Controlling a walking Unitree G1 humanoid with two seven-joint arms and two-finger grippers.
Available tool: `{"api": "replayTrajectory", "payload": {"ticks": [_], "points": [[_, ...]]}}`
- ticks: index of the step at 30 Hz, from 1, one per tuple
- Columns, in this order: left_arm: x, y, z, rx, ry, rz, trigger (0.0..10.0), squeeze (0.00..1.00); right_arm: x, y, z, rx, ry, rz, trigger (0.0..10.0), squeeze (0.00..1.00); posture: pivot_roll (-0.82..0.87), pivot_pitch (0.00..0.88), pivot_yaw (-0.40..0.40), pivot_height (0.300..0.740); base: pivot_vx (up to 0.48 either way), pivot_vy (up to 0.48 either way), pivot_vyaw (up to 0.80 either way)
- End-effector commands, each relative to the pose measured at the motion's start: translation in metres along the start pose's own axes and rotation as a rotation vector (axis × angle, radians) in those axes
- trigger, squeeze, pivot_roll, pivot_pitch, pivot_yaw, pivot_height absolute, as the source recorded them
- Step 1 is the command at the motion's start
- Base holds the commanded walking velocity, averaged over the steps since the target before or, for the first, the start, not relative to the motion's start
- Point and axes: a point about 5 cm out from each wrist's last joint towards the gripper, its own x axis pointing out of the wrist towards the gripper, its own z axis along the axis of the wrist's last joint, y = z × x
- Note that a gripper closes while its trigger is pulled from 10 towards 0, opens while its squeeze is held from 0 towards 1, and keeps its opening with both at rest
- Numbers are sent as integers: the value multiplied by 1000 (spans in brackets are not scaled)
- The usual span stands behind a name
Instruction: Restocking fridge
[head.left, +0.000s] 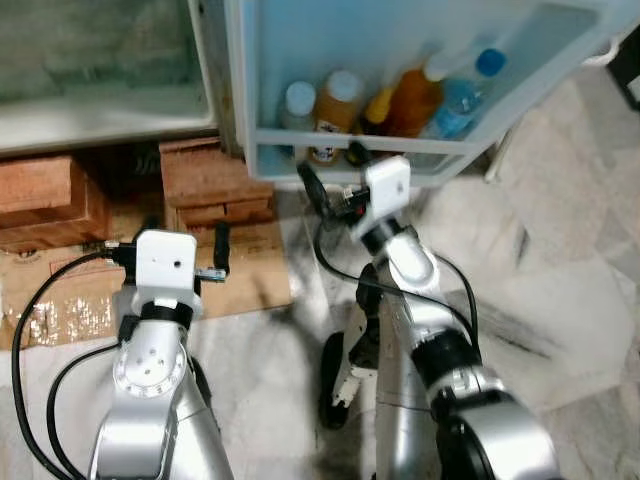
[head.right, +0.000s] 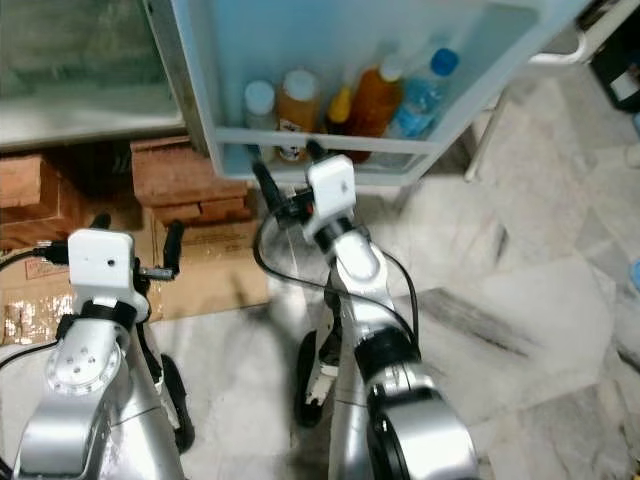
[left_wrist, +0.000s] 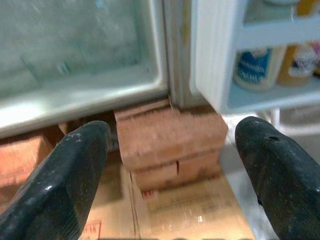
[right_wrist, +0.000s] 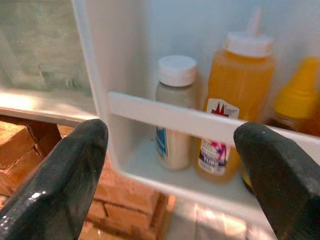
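Fridge door shelf (head.left: 340, 160): hangs open ahead of the robot, its white rail in front of a row of bottles.
Bottles: white-capped bottle (head.left: 298, 103), orange sauce bottle (head.left: 335, 100), yellow-capped bottle (head.left: 380, 105), amber bottle (head.left: 415, 95), blue-capped water bottle (head.left: 462, 95), all upright in the shelf.
Right end effector (head.left: 330, 170): raised just before the shelf rail, fingers spread apart, holding nothing.
Right wrist view: shows labels on the white-capped bottle (right_wrist: 175, 112) and the orange sauce bottle (right_wrist: 235, 105), unreadable from the head.
Left end effector (head.left: 183, 240): lower, fingers apart, empty, over flattened cardboard (head.left: 250, 275).
Left wrist view: brick stack (left_wrist: 170, 140) under the fridge body.
Head views: marble floor (head.left: 560, 250) at right.
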Motion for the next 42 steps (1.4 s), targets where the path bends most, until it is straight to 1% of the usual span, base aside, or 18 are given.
{"api": "replayTrajectory", "payload": {"ticks": [1, 2, 3, 4, 5, 6, 7, 11, 14, 18, 23, 27, 31, 33, 34, 38, 39, 42], "points": [[-1, 2, -7, -4, 12, 5, 10000, 0, -4, 2, 6, -4, -10, 5, 10000, 1000, 93, 119, -139, 462, 0, 0, 0], [-1, 3, -8, -4, 10, 9, 10000, 0, -8, 3, 6, 0, -9, 2, 10000, 1000, 93, 119, -139, 462, 0, 0, 0], [0, 4, -9, -4, 8, 12, 10000, 0, -11, 4, 7, 5, -5, 5, 10000, 561, 88, 98, -135, 462, 0, 0, 0], [2, 4, -10, -3, 7, 13, 10000, 0, -13, 5, 7, 9, -1, 8, 10000, 561, 88, 89, -132, 462, 0, 0, 0], [2, 5, -11, -4, 6, 16, 10000, 0, -15, 5, 9, 21, -13, 7, 10000, 78, 87, 71, -127, 462, 0, 0, 0], [3, 6, -12, -4, 4, 18, 10000, 0, -17, 4, 11, 31, -18, 6, 10000, 78, 86, 64, -126, 462, 0, 0, 0], [4, 7, -15, -6, 1, 23, 10000, 0, -17, 1, 13, 49, -10, -25, 10000, 0, 81, 42, -119, 472, 0, 0, 0], [11, 6, -18, -1, -17, 18, 10000, 0, -7, -4, 20, 100, -12, -67, 10000, 0, 82, 5, -105, 495, 0, 0, 0], [21, 6, -14, 12, -47, 22, 10000, 0, 3, -6, 27, 93, -31, -73, 10000, 0, 85, 0, -91, 519, 0, 0, 0], [24, 10, -14, 18, -55, 34, 10000, 0, 6, -7, 30, 103, -34, -80, 10000, 0, 91, 0, -86, 538, 0, 0, 0], [21, 15, -17, 31, -61, 49, 10000, 0, 6, -6, 31, 129, -25, -94, 10000, 0, 103, 0, -83, 557, 0, 0, 0], [11, 17, -20, 35, -52, 48, 10000, 0, -3, -5, 26, 132, -9, -109, 10000, 0, 107, 0, -78, 581, 0, 0, 0], [-2, 15, -25, 19, -29, 57, 10000, 0, -27, -16, 19, 94, 36, -153, 10000, 0, 98, 0, -71, 604, 0, 0, 0], [-7, 16, -27, 23, -29, 67, 10000, 0, -36, -19, 17, 84, 52, -163, 10000, 0, 95, 0, -71, 614, 0, 0, 0], [-7, 16, -27, 23, -29, 67, 10000, 0, -36, -19, 17, 84, 52, -163, 10000, 0, 95, 0, -71, 614, 0, 0, 0], [-32, 18, -42, 38, 36, 39, 10000, 0, -86, -30, -2, 51, 185, -219, 10000, 0, 86, 0, -74, 637, 0, 0, 0], [-32, 18, -42, 38, 36, 39, 10000, 0, -86, -30, -2, 51, 185, -219, 10000, 0, 86, 0, -74, 637, 0, 0, 0], [-37, 17, -47, 52, 52, 19, 10000, 0, -111, -30, -14, 44, 266, -225, 10000, 0, 82, 0, -79, 651, 0, 0, 0]]}}
